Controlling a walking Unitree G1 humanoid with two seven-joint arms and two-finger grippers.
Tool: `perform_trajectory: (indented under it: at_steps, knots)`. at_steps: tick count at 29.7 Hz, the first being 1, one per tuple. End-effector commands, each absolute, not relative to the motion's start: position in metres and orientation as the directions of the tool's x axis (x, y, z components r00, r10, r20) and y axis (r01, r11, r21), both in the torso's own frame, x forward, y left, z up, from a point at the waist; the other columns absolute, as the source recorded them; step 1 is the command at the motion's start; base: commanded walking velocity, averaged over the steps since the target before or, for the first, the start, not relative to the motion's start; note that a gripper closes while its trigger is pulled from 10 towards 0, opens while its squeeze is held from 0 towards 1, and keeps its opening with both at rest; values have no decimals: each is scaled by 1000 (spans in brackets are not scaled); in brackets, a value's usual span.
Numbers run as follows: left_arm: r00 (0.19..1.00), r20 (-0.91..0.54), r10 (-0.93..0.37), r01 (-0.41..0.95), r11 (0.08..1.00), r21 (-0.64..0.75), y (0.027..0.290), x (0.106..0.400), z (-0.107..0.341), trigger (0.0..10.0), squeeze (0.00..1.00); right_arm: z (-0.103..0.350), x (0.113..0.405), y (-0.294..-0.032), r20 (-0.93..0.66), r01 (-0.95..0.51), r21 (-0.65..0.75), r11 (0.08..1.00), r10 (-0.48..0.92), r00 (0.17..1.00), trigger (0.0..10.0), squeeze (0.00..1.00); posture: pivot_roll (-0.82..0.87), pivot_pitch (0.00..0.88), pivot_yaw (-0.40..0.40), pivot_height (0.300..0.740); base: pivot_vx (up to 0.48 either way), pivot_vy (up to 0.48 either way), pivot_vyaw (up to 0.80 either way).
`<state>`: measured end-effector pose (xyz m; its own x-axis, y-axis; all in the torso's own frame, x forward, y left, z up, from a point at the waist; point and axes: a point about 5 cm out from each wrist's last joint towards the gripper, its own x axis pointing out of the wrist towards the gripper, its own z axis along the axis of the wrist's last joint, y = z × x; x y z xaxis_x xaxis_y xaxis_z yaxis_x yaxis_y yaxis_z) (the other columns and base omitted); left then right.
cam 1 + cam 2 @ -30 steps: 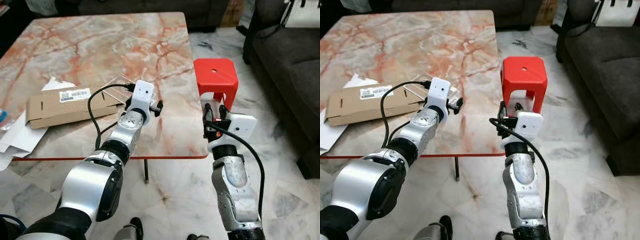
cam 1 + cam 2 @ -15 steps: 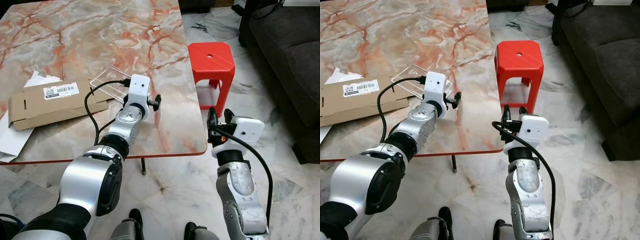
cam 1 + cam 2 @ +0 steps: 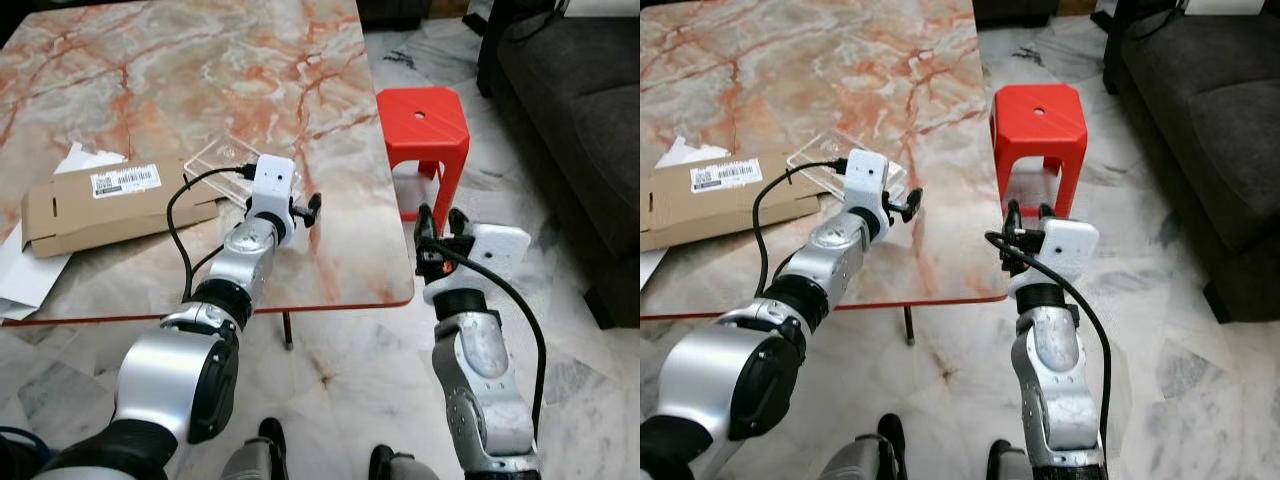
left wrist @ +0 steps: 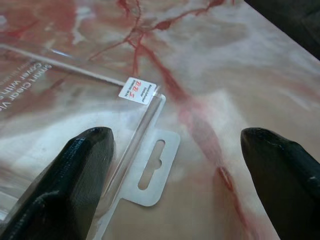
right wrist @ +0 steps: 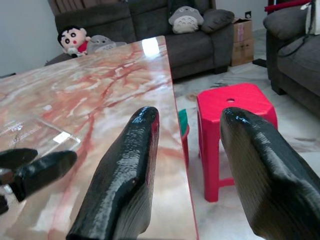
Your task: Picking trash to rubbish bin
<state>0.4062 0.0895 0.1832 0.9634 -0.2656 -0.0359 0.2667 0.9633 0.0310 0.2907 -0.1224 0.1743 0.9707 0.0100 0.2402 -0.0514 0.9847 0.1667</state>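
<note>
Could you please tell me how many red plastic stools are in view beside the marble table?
1. The red plastic stool stands on the floor off the right edge of the marble table, ahead of the right gripper. Others may be hidden beyond the frame.

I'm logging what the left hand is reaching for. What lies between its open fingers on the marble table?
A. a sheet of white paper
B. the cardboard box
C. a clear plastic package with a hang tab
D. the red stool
C: the left wrist view shows the left hand open over the clear plastic package, whose hang tab lies between the fingers.
</note>
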Motion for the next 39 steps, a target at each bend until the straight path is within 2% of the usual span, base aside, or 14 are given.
perform_trajectory:
  at_steps: [1, 5, 15, 21, 26, 31, 34, 39]
  knots:
    - [961, -119, -251, 252, 968, -9, 96, 401, 162, 10000, 0, 171, 292, -124, 231, -50, 168, 984, 10, 973, 10000, 0, -10, 227, 46, 740, 0, 0, 0]
    - [953, -125, -277, 277, 961, -20, 94, 396, 160, 10000, 0, 173, 294, -123, 240, -55, 164, 985, 14, 971, 10000, 0, -1, 207, 49, 740, 0, 0, 0]
    - [908, -121, -401, 392, 915, -92, 66, 355, 176, 10000, 0, 173, 300, -124, 250, -68, 161, 985, 25, 968, 10000, 0, 21, 187, 44, 740, 0, 0, 0]
    - [904, -109, -414, 408, 910, -78, 64, 337, 196, 10000, 0, 175, 303, -126, 258, -71, 158, 985, 28, 966, 10000, 0, 30, 185, 40, 740, 0, 0, 0]
    - [916, -49, -397, 393, 916, -76, 69, 340, 220, 10000, 0, 175, 304, -126, 260, -71, 156, 985, 28, 965, 10000, 0, 38, 184, 37, 740, 0, 0, 0]
    - [926, 86, -368, 372, 927, -46, 77, 356, 262, 10000, 0, 176, 307, -124, 267, -81, 156, 984, 37, 963, 10000, 0, 43, 176, 35, 740, 0, 0, 0]
    - [941, 58, -335, 334, 942, 23, 84, 371, 255, 10000, 0, 175, 308, -124, 268, -80, 157, 984, 35, 963, 10000, 0, 39, 167, 40, 740, 0, 0, 0]
    - [947, 13, -320, 320, 947, 15, 89, 388, 233, 10000, 0, 176, 306, -124, 272, -80, 156, 985, 35, 962, 10000, 0, 22, 168, 40, 740, 0, 0, 0]
